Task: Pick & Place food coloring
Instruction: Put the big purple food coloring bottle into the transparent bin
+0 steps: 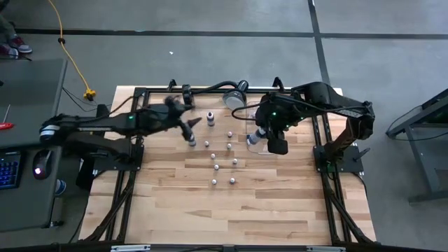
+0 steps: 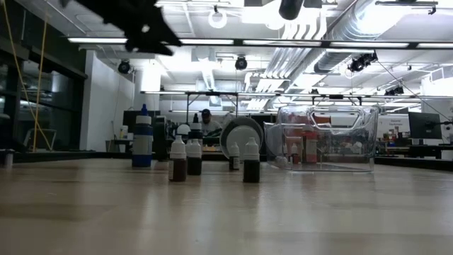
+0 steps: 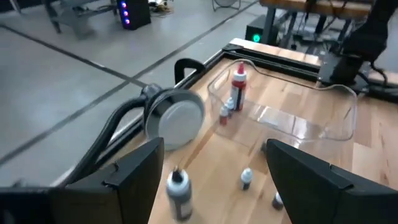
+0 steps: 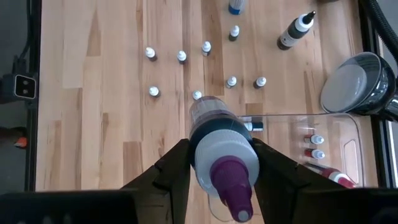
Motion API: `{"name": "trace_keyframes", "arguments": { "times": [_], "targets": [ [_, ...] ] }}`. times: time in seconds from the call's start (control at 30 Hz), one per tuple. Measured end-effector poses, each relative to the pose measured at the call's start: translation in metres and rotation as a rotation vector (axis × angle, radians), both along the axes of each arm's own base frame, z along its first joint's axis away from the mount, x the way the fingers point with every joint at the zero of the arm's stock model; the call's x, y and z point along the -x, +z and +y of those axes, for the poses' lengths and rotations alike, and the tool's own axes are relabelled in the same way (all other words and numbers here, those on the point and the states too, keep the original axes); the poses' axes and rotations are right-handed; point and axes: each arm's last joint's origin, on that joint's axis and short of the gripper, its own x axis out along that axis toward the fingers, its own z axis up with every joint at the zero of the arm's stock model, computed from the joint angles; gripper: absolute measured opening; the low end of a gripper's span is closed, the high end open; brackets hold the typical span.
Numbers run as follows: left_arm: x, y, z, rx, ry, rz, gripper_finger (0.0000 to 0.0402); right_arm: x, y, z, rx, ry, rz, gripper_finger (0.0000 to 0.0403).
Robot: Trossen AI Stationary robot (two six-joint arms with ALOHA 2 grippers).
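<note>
Overhead, the right pincer (image 4: 214,165) clamps a purple-tipped bottle (image 4: 224,155) — left pincer (image 3: 211,180) wide, empty.

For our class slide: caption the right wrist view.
Right gripper holds a purple-tipped bottle above the clear tray; small bottles dot the table.

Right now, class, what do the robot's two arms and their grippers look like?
Both arms are dark, jointed and slender. The left arm and right arm each show a small green light. The left gripper has two broad, flat black fingers; the right gripper's fingers are black and angular.
</note>
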Motion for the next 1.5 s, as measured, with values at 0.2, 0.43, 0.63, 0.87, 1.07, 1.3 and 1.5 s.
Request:
{"name": "trace_keyframes", "arguments": {
  "times": [0.2,0.43,0.63,0.87,1.07,1.3,1.5],
  "targets": [
    [0.046,-0.016,-0.007,0.066,-0.039,-0.118,0.0278,0.0,0.0,-0.001,-0.001,-0.007,0.0,0.0132],
    [0.086,-0.035,-0.013,0.111,-0.027,-0.276,0.0278,0.0,0.0,-0.007,-0.005,-0.032,0.0,0.0134],
    [0.105,-0.054,-0.016,0.165,-0.039,-0.375,0.0278,0.0,0.0,-0.007,-0.006,-0.034,0.0,0.0132],
    [0.113,-0.079,-0.017,0.222,-0.032,-0.426,0.0278,0.0,0.0,-0.014,-0.009,-0.067,0.0,0.0132],
    [0.115,-0.096,-0.019,0.284,-0.091,-0.447,0.0278,0.001,0.0,-0.025,-0.011,-0.108,0.0,0.0132],
    [0.114,-0.107,-0.02,0.294,-0.124,-0.433,0.0278,0.002,0.0,-0.043,-0.003,-0.147,0.001,0.0131],
    [0.114,-0.118,-0.019,0.286,-0.059,-0.362,0.0278,0.004,-0.001,-0.06,-0.004,-0.19,0.004,0.0131]
  ]
}}
